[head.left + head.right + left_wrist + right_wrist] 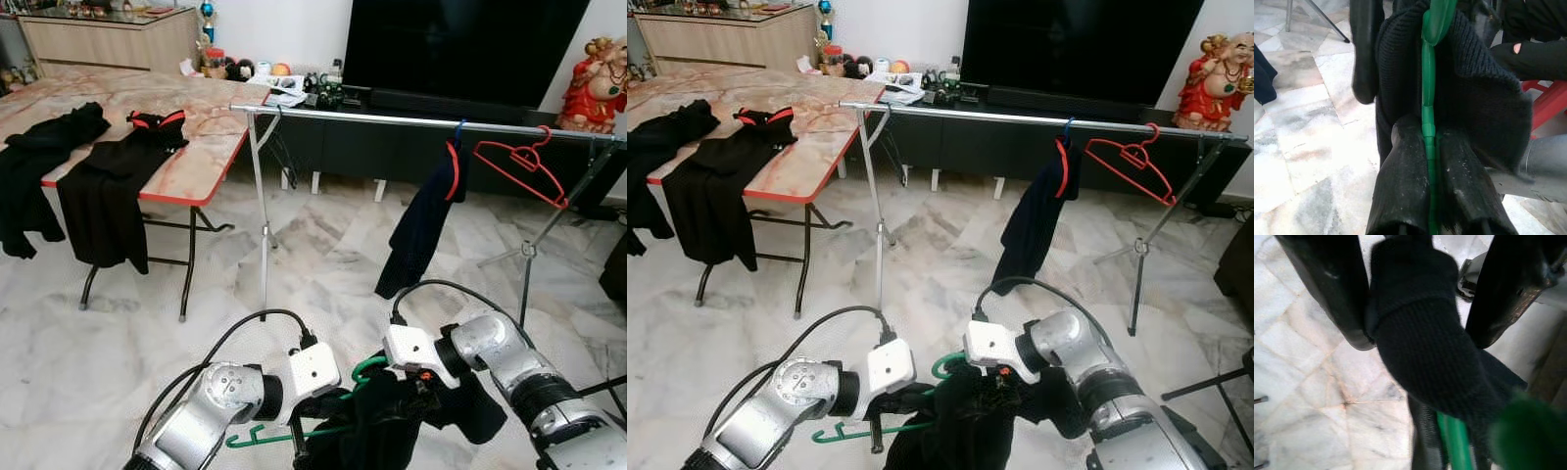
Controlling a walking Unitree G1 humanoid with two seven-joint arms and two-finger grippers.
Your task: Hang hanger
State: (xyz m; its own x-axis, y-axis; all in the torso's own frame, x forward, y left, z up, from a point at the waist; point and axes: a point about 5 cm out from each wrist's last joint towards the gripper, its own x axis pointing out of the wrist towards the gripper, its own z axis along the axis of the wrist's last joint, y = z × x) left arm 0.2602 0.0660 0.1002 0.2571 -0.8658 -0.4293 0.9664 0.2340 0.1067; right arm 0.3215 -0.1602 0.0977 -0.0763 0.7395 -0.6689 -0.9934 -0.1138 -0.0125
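Hanger, green and draped in black cloth, is lying low between both grippers; left gripper is pinching its bar, right gripper is straddling cloth with fingers spread (rail well ahead, above).

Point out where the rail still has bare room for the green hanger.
The rail is bare from its left end post to the dark garment. It is crowded on the right, where that garment and the empty red hanger hang close. The left gripper pinches the green hanger.

3 hangers, 4 black garments, 1 rack, 1 table.
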